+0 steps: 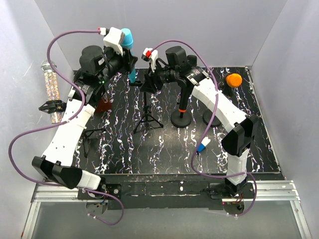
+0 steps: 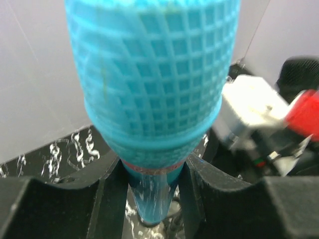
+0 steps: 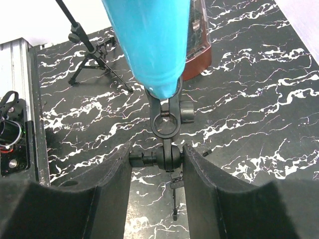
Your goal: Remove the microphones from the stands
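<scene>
The blue microphone (image 1: pixel 128 41) stands upright with its mesh head up. My left gripper (image 1: pixel 127 59) is shut on its handle just under the head. In the left wrist view the head (image 2: pixel 149 74) fills the frame, and the handle (image 2: pixel 152 194) sits between my fingers (image 2: pixel 199 194). My right gripper (image 1: pixel 149 82) is shut on the swivel joint (image 3: pixel 167 158) of the black tripod stand (image 1: pixel 147 117). In the right wrist view the microphone's lower end (image 3: pixel 154 50) sits right at the top of the stand's clip (image 3: pixel 165 122). I cannot tell whether they touch.
A glittery silver microphone (image 1: pixel 51 84) is held up in a tripod stand's clip at the far left. An orange-headed microphone (image 1: pixel 234 79) is at the back right. A round-base stand (image 1: pixel 180 117) is right of centre, a second tripod (image 1: pixel 92 134) on the left, and a brown block (image 3: pixel 197 45) behind.
</scene>
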`<state>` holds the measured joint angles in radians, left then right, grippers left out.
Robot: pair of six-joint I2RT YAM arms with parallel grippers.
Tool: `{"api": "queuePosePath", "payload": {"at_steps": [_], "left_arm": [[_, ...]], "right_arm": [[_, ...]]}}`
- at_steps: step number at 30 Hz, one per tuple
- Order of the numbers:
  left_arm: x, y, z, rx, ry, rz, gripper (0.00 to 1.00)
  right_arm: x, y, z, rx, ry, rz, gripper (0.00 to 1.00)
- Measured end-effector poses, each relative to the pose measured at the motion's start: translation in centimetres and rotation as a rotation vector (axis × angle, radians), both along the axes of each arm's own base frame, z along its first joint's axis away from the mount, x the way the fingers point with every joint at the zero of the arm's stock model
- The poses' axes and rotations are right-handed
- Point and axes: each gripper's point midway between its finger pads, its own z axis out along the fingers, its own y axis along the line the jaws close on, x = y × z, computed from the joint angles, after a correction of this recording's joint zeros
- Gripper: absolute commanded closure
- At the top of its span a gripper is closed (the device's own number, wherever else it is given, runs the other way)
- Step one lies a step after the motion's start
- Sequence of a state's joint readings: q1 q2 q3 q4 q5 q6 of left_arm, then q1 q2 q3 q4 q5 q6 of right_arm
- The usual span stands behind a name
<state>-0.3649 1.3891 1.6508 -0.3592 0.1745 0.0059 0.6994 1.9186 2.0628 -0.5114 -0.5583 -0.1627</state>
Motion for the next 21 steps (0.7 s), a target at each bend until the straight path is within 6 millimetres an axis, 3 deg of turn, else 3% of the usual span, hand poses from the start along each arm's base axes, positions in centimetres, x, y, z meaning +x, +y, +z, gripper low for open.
{"api": "queuePosePath", "payload": {"at_steps": [4, 9, 12, 14, 18, 21], "left_arm": [[0.0, -0.7, 4.7, -0.065, -0.064, -0.03, 1.0], [-1.5, -0.2, 8.5, -0.114, -0.133, -0.06, 1.0], [-2.0, 0.8, 8.6, -0.113, -0.124, -0.053, 1.0], [-2.1, 1.4, 8.2, -0.105, -0.105, -0.048, 1.0], [-2.4, 1.6, 7.3, -0.093, -0.065, -0.067, 1.0], [-3.0, 1.0, 6.7, -0.103, -0.034, -0.108, 1.0]], "right_arm": [[0.1, 0.1, 0.0, 0.007, 0.003, 0.004, 0.7], [0.1, 0.3, 0.0, 0.013, 0.0, 0.011, 0.36], [0.0, 0.3, 0.3, 0.019, 0.011, 0.006, 0.2], [0.1, 0.3, 0.9, 0.03, 0.009, 0.002, 0.16], [-0.6, -0.1, 3.3, 0.071, -0.014, 0.008, 0.15], [-2.0, -0.8, 6.3, 0.124, -0.032, 0.021, 0.15]]}}
